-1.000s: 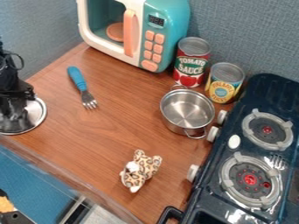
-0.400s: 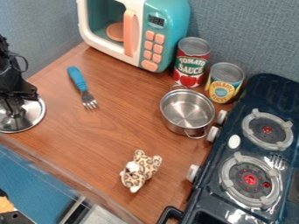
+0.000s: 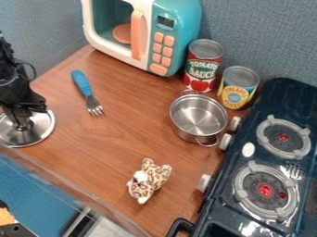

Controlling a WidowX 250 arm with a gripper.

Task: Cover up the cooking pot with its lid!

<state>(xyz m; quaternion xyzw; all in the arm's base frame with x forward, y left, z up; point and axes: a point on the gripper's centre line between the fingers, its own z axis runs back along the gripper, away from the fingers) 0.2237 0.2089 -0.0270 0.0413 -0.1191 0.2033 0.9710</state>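
1. My black pincer [image 3: 23,124] is over the far left of the wooden counter [image 3: 111,139], near where its lower-left edge leaves the view. It points down and is closed on the knob in the middle of the shiny metal lid [image 3: 41,130].
2. That lid is at the counter's lower-left edge, its rim partly cut off by the view. I cannot tell whether it touches the wood.
3. The metal cooking pot [image 3: 198,115] stands uncovered towards the counter's right side, upright, just beside the stove [image 3: 282,95]. I can see down into it. One loop handle points towards the cans, the other towards the stove's knobs.
4. The tomato sauce can [image 3: 202,65] and the yellow-labelled can [image 3: 237,88] stand upright behind the pot, near the counter's back edge.
5. The teal and white toy microwave [image 3: 176,28] stands at the back edge, near the counter's upper-left corner.
6. A blue-handled fork [image 3: 82,82] lies between my lid and the microwave, tines towards the front.
7. A spotted plush toy [image 3: 145,186] sits near the lower-left edge, well apart from the lid.
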